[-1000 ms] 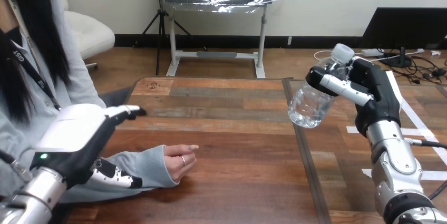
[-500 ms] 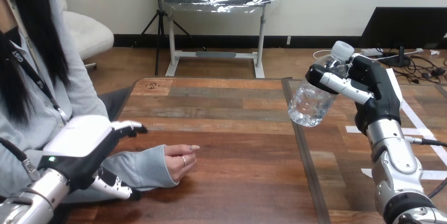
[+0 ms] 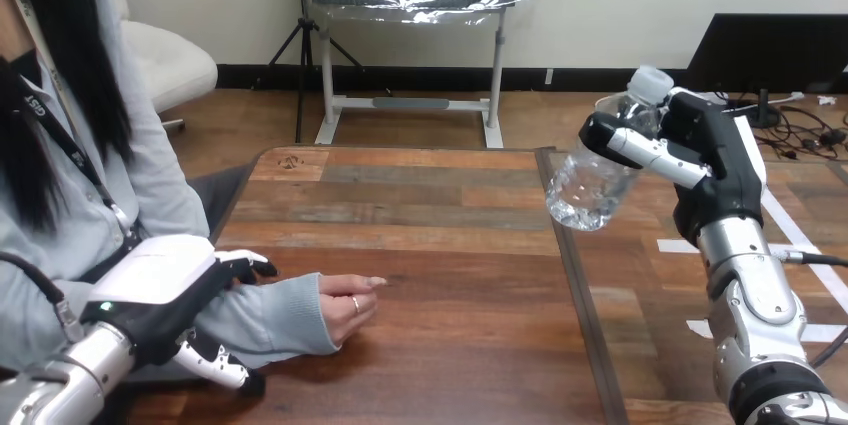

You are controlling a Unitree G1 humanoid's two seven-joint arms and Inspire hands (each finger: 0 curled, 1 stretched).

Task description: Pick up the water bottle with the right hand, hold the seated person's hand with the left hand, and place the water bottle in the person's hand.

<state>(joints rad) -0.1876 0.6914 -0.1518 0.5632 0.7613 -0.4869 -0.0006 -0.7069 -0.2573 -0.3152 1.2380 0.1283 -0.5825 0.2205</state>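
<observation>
The robot's right hand is raised above the right part of the wooden surface, with its silver forearm rising from the lower right corner. It grips the water bottle: the fingers are curled round the bottle's upper body, just below the neck. The clear bottle is tilted, with its white cap up and to the right and its base down and to the left. It hangs in the air, well clear of the surface and well apart from the person's hand.

The person sits at the left. Their forearm, in a grey sleeve, lies on the surface, and their hand rests on the wood with the fingers loosely curled and pointing toward the middle of the surface. It holds nothing.

The robot's left hand comes in from the lower left and sits over that sleeve, behind the wrist. It is spread rather than clamped. Its fingers lie nearly straight over the top of the sleeve, and its thumb stands apart at the sleeve's near edge, low by the surface. The forearm lies between fingers and thumb, and the hand is not seen to close round it.
</observation>
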